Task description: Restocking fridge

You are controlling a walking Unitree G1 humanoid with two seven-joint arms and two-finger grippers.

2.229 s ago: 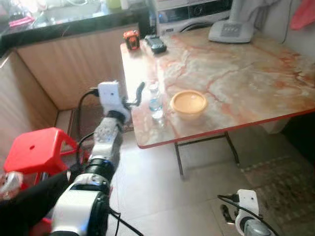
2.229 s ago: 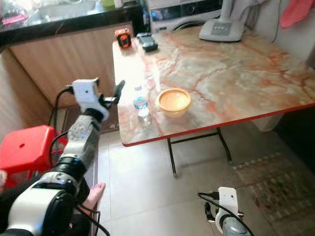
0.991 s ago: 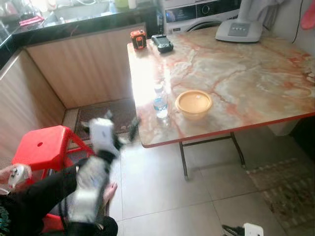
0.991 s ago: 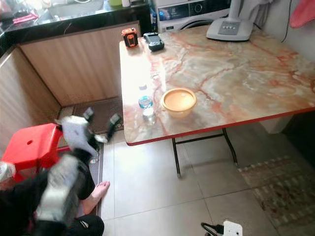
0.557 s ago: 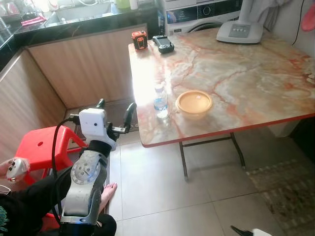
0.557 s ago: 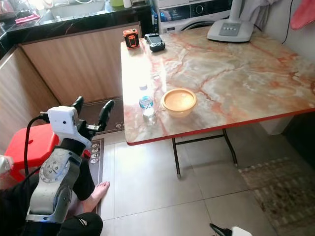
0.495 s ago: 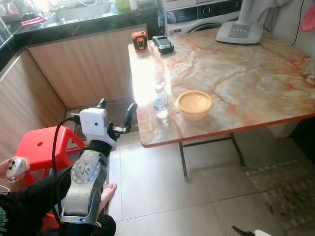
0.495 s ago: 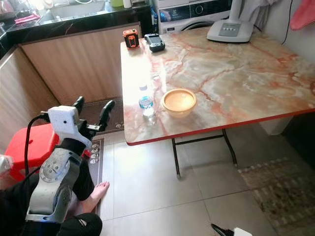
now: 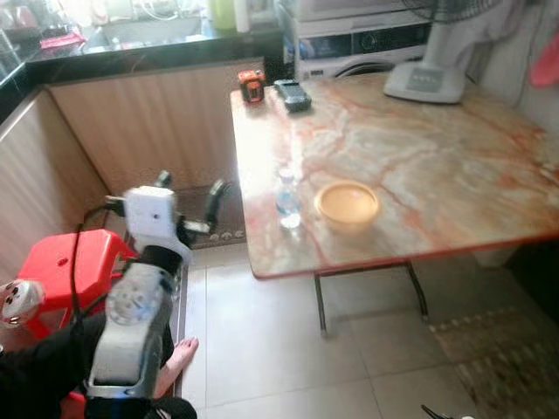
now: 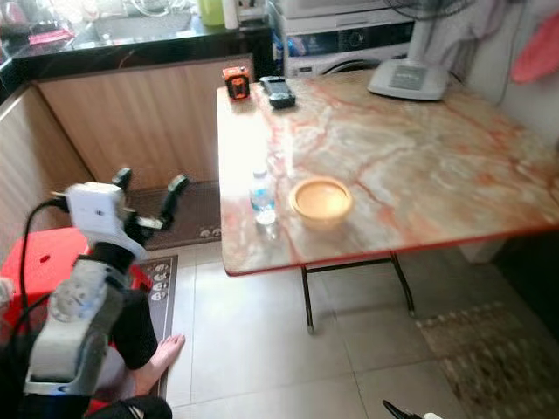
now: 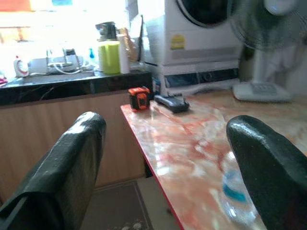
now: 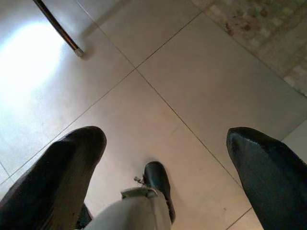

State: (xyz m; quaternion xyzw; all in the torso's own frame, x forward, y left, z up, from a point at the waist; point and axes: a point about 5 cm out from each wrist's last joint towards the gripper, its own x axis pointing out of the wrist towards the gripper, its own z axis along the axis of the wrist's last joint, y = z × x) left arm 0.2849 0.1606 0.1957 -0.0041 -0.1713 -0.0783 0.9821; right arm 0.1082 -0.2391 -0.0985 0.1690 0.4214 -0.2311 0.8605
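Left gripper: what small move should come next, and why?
Probably reach forward and right toward the water bottle. The left gripper hovers open and empty off the table's left edge; the bottle stands upright near that edge, beside the yellow bowl.

A small clear plastic water bottle (image 9: 286, 199) stands near the marble-topped desk (image 9: 454, 166) front edge, just left of a round shallow bowl (image 9: 347, 202). A red plastic stool (image 9: 65, 271) sits on the floor, left of the desk.

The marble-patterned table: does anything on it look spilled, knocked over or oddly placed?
Nothing looks spilled or toppled. On the marble-patterned folding table, the small clear water bottle stands upright near the front edge, beside the yellow bowl. The left pincer hangs open, off the table's side, holding nothing.
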